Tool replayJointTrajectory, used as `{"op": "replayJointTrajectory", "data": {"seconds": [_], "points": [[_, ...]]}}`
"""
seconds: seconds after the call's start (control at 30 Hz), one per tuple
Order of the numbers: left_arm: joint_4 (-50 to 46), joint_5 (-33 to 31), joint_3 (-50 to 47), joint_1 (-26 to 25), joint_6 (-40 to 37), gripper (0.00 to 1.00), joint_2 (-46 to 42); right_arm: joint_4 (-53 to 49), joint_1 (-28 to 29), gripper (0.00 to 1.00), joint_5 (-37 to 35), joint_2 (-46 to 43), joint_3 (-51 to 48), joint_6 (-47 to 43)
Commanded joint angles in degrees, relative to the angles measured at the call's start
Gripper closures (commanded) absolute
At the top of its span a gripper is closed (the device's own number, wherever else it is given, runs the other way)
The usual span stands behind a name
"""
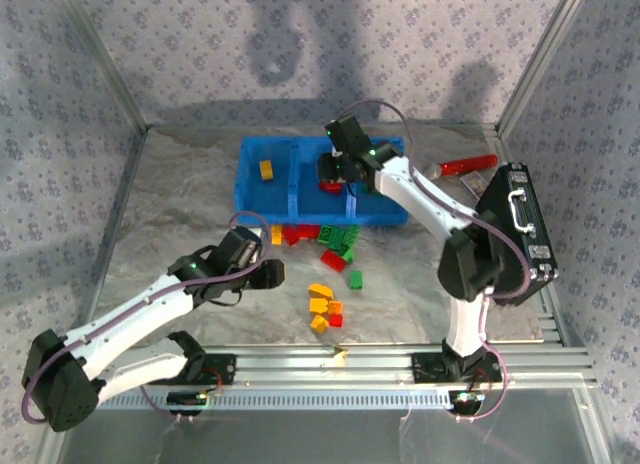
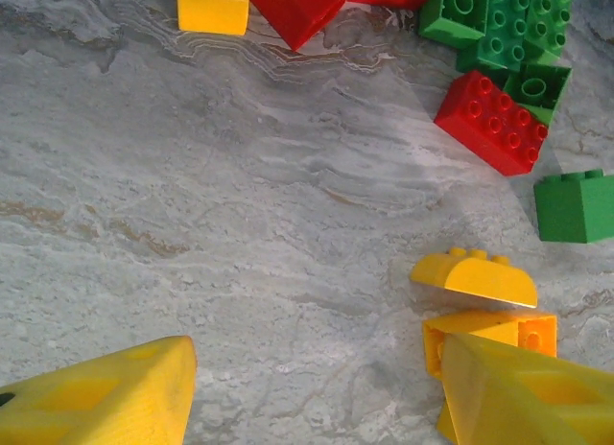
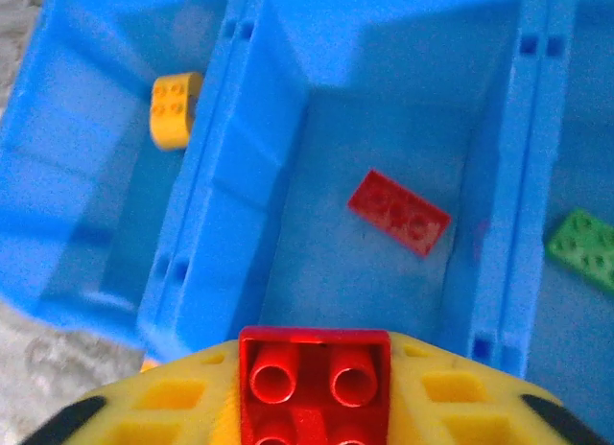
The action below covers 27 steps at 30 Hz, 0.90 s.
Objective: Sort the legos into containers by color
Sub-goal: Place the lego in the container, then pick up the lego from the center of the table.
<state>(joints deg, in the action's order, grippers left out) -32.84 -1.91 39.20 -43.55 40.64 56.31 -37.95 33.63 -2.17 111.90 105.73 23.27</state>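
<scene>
With the right gripper [image 3: 314, 402] clamped on the red brick [image 3: 314, 373] at lower centre, above the blue tray's middle compartment [image 3: 384, 109] holding a flat red piece [image 3: 398, 212], lower before you release; the left gripper [image 2: 317, 397] hangs with fingers [image 2: 106, 402] apart.

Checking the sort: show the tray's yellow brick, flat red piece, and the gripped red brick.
yellow brick [image 3: 176, 109]: right wrist view, studded top.
flat red piece [image 3: 398, 213]: right wrist view, top face.
gripped red brick [image 3: 315, 383]: right wrist view, near face.
</scene>
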Motion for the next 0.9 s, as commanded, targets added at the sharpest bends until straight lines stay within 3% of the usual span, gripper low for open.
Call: {"op": "replayJointTrajectory", "data": {"seconds": [0.0, 0.03, 0.07, 0.23, 0.53, 0.87], "points": [[0.49, -3.06, -0.85, -0.06, 2.28, 0.31, -1.07, -5.88, -1.44, 0.22, 3.91, 5.28, 8.27, -5.77], [0.61, -3.32, -0.64, 0.07, 1.97, 0.31, -1.00, -5.92, -1.46, 0.03, 2.63, 5.61, 9.35, -6.09], [0.51, -3.46, -0.25, 0.45, 1.49, 0.31, -0.56, -5.34, -1.40, 0.01, 2.44, 5.11, 9.41, -6.52], [0.56, -1.40, 1.94, 3.89, -1.52, 0.32, 3.73, -3.33, 0.54, 0.01, 0.88, -1.42, 4.60, -7.50], [7.00, 0.34, 7.04, 9.86, -6.47, 0.35, 16.33, 3.24, 3.20, 0.05, 1.81, -19.50, -17.40, -7.19], [12.10, -1.85, 11.90, 11.06, -9.92, 0.39, 31.41, 8.98, -1.51, 0.13, 3.80, -33.04, -33.27, -4.66]]}}
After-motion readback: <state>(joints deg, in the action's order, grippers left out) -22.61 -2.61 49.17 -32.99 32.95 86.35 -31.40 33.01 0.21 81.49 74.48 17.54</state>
